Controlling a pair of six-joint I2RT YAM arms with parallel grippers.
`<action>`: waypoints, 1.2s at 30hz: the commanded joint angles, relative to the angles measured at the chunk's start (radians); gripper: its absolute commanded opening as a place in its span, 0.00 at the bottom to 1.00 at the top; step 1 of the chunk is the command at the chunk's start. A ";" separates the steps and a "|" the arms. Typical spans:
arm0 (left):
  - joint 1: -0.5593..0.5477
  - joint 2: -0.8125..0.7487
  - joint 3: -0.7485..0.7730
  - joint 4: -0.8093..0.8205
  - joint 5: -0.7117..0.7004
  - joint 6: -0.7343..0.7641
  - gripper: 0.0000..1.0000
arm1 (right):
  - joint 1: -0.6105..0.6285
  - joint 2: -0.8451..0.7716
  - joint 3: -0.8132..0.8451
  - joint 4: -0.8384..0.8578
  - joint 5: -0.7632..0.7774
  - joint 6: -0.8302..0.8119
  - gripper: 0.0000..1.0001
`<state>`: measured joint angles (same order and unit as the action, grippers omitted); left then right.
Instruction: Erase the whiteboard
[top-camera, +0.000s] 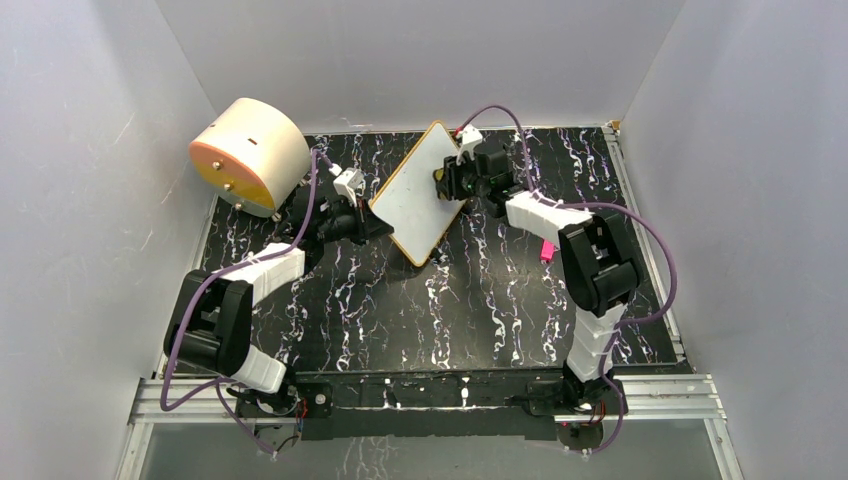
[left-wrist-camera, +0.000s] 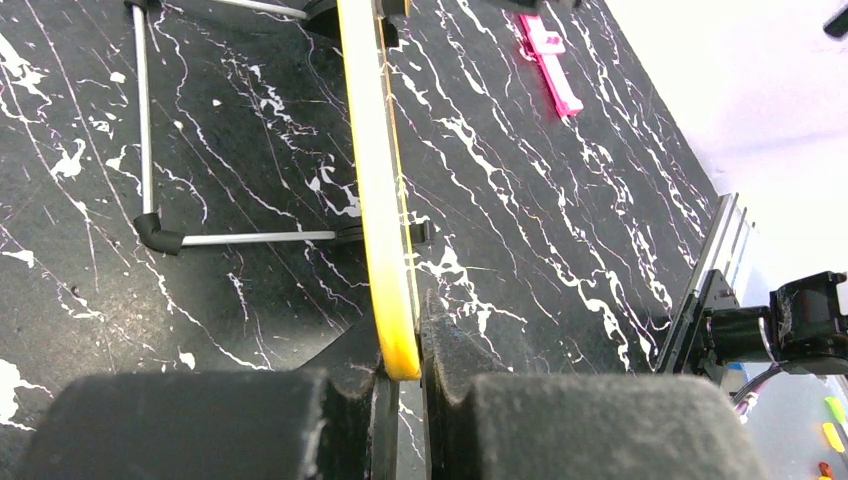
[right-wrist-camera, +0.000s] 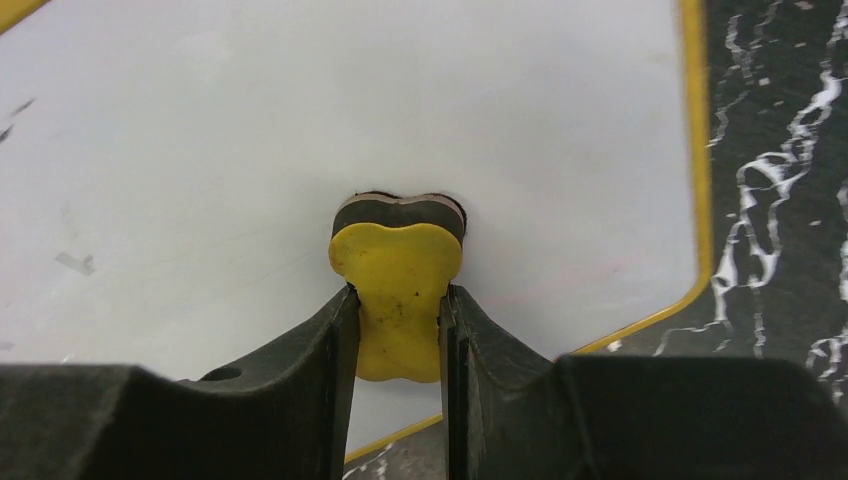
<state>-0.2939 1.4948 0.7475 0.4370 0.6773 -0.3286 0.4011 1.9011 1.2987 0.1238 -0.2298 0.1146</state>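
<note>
The whiteboard stands tilted between the left gripper and the right gripper.

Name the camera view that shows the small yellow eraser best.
Right wrist: the yellow bone-shaped eraser sits centre, pinched by the right pincer against the white yellow-framed whiteboard. Top view: the pincer hides it. Left wrist: only the board's edge.

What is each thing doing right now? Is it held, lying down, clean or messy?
whiteboard: held up on edge, tilted, almost clean, with faint marks showing.
left gripper: shut on the whiteboard's frame.
eraser: dark felt side pressed against the whiteboard.
right gripper: shut on the eraser.
cream cylinder: lying on its side, apart from both grippers.
pink piece: lying flat on the table.
</note>
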 joint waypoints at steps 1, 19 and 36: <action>-0.025 0.009 0.018 -0.123 0.053 0.044 0.00 | 0.108 -0.056 -0.096 0.070 -0.085 -0.001 0.18; -0.025 0.028 0.088 -0.289 0.057 0.077 0.00 | -0.097 0.120 -0.073 0.151 -0.111 0.097 0.17; -0.025 0.050 0.084 -0.276 0.076 0.070 0.00 | 0.024 0.011 0.010 0.126 -0.154 0.103 0.17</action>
<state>-0.2947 1.5135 0.8436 0.2646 0.6613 -0.2966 0.3298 1.9961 1.2671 0.1787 -0.3393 0.2184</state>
